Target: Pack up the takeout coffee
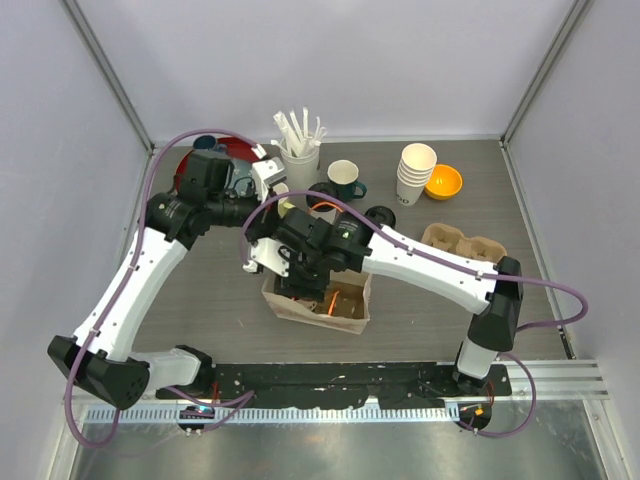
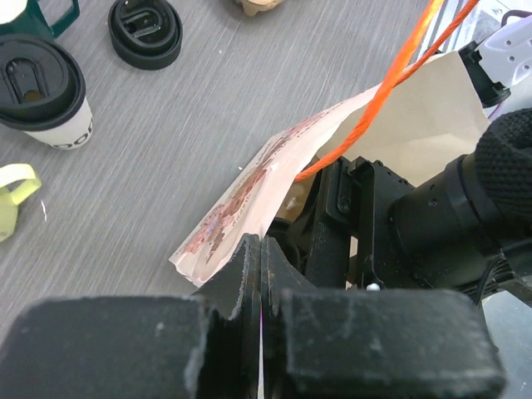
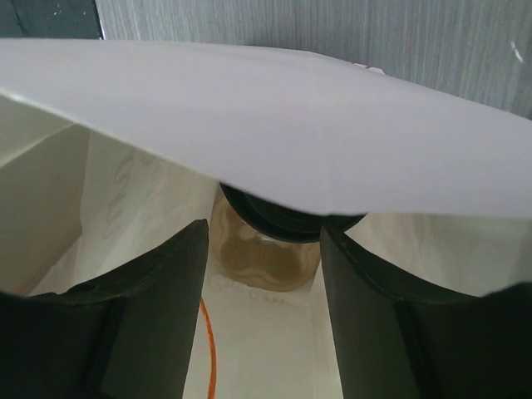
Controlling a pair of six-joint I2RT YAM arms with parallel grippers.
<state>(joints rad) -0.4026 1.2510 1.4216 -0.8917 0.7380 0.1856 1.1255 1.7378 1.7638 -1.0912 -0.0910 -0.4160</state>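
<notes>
An open paper bag (image 1: pixel 345 310) with orange handles stands in the middle of the table. My right gripper (image 3: pixel 264 233) reaches down inside it, jaws open. Just past its fingertips sits a black-lidded takeout coffee (image 3: pixel 287 220), apart from both fingers and partly hidden by the bag's folded flap. A tan cup carrier (image 3: pixel 262 266) lies on the bag's floor. My left gripper (image 2: pixel 262 249) is shut on the bag's rim (image 2: pixel 249 187), holding that side up. The other takeout coffee (image 2: pixel 41 96) stands upright on the table behind the bag.
A loose black lid (image 2: pixel 145 32) and a green mug (image 1: pixel 345 178) sit near the free coffee. Further back are a holder of white stirrers (image 1: pixel 300 150), a stack of lidless cups (image 1: pixel 415 172) and an orange bowl (image 1: pixel 443 181). A cardboard carrier (image 1: pixel 462 243) lies at the right.
</notes>
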